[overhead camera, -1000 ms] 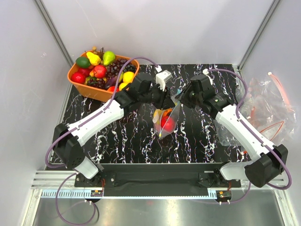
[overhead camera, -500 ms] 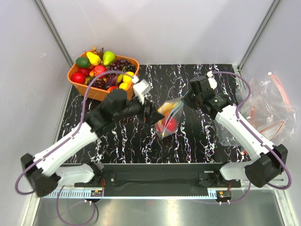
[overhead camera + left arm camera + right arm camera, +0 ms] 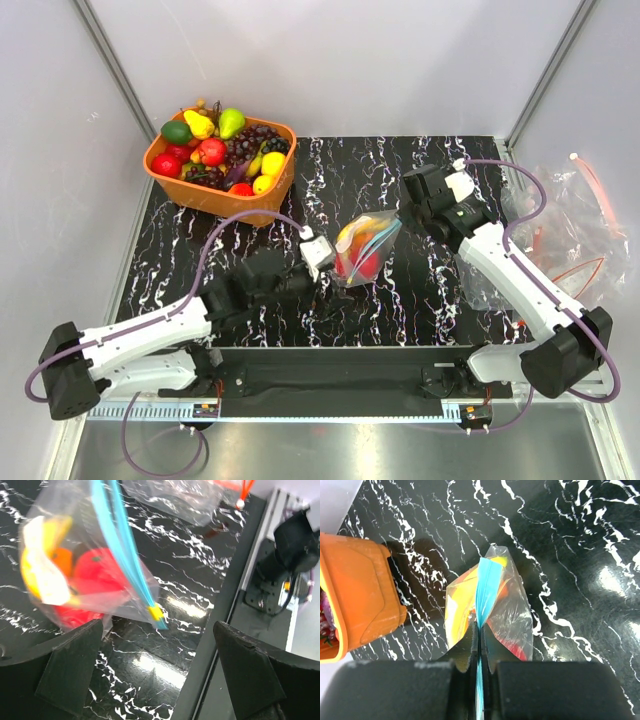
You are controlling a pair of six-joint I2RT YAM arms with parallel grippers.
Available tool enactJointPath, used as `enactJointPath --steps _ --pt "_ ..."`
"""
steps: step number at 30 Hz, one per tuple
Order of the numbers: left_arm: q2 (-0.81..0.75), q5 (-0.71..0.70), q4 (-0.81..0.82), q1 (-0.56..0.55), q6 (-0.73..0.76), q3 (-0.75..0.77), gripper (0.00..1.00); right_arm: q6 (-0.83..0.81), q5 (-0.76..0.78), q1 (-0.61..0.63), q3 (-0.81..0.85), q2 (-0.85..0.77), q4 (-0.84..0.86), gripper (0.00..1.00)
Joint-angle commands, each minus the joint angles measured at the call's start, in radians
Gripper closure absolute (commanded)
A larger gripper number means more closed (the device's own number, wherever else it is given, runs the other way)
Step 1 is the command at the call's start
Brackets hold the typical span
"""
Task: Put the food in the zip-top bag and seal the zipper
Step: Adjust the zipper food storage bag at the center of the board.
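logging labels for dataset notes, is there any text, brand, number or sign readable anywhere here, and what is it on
No text can be read in any view.
zip-top bag: a white patch shows on it in the left wrist view, blurred, no letters legible.
zipper: plain light blue, no print seen.
orange basket: no marking seen.
small orange tags by the arm bases: too small to read.

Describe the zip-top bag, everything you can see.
Clear thin plastic zip-top bag, crumpled, bulging with red, orange and yellow toy fruit. Its light blue zipper, with a yellow end clip, runs along the top edge, pinched in the shut jaws of the right gripper. It hangs tilted over the black marbled table; contact below unclear.
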Motion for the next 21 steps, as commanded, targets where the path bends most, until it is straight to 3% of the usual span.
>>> enactJointPath --steps 1,7,12,16,17,21 --pt "0.010 -0.092 0.169 -0.043 0.061 -0.030 0.02 0.022 0.068 0.005 0.045 -0.030 -0.009 1.00" --pt "0.085 -0.241 0.178 -0.061 0.058 -0.013 0.10 0.013 0.066 0.003 0.050 -0.038 -0.007 1.00" --pt "0.171 -0.253 0.150 -0.061 0.043 0.043 0.21 0.009 0.071 0.003 0.051 -0.049 -0.009 1.00" --pt "0.225 -0.304 0.112 -0.061 0.026 0.091 0.36 0.001 0.079 0.003 0.056 -0.061 -0.017 1.00" --pt "0.228 -0.313 0.113 -0.061 0.023 0.097 0.47 -0.002 0.080 0.005 0.054 -0.063 -0.020 1.00" --pt "0.254 -0.365 0.103 -0.060 0.023 0.132 0.74 -0.013 0.086 0.005 0.039 -0.079 -0.035 1.00"
